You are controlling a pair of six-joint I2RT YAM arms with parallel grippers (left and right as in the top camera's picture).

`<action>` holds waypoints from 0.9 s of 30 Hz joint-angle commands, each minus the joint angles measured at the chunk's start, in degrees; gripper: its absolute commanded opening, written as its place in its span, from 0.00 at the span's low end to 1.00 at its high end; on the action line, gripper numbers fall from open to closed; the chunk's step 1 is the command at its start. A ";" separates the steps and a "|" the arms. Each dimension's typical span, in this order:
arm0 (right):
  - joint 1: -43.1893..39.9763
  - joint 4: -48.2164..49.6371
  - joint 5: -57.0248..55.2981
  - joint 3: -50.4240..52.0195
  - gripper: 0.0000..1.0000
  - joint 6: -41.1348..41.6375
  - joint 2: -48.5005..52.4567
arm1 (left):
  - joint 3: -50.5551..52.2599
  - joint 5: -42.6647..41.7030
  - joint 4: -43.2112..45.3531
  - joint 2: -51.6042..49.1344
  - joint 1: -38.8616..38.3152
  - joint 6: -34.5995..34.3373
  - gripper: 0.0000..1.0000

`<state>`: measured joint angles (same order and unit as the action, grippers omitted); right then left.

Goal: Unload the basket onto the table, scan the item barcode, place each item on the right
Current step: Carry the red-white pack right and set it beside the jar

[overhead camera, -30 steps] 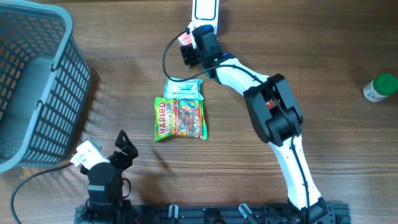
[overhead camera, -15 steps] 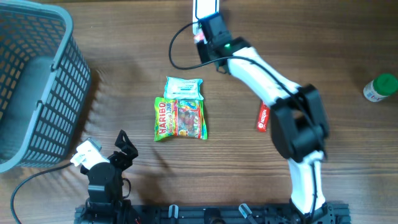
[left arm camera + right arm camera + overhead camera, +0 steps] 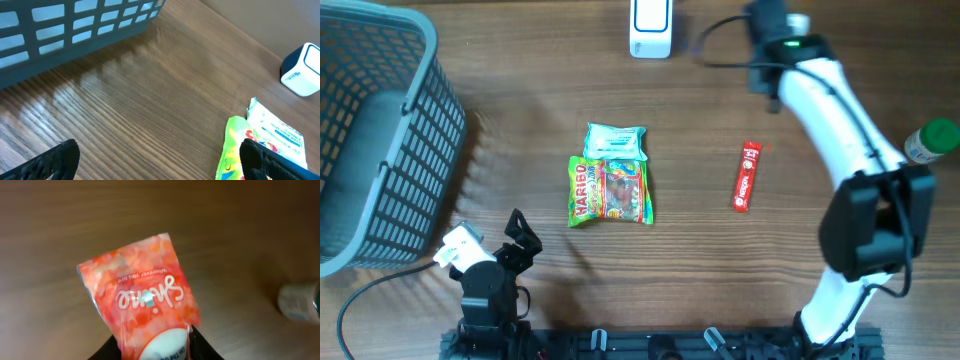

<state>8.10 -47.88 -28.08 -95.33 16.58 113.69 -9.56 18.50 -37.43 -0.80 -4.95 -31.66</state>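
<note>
At the left side stands the grey basket; near it the left gripper has its fingers fully apart, holding nothing. Toward the middle lie a Haribo bag and the white scanner. Further right, the right gripper pinches the orange pouch above the table, right of the scanner.

A basket is set at the worktop's left, a scanner at the far edge, a packet just behind a sweet bag centrally, a bottle far right.
</note>
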 commanded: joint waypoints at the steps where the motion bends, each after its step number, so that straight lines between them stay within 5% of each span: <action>1: -9.62 5.86 0.59 6.05 0.24 5.01 1.27 | -0.02 -0.04 -0.22 0.52 0.20 -0.33 1.00; 10: -23.37 17.40 2.91 15.52 0.26 5.88 1.27 | -0.02 -0.04 -0.20 0.52 0.20 -0.33 1.00; 14: -24.98 17.38 3.41 15.13 1.00 6.14 1.16 | -0.02 -0.04 -0.20 0.52 0.20 -0.33 1.00; 21: -21.94 10.97 5.18 9.90 1.00 8.15 -2.80 | -0.02 -0.04 -0.20 0.52 0.20 -0.33 1.00; 27: -14.60 4.72 17.20 9.55 1.00 12.50 -10.86 | -0.02 -0.04 -0.22 0.52 0.20 -0.33 1.00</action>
<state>-10.81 -40.73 -19.84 -83.74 24.73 108.79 -9.56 18.52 -37.43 -0.80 -4.95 -31.66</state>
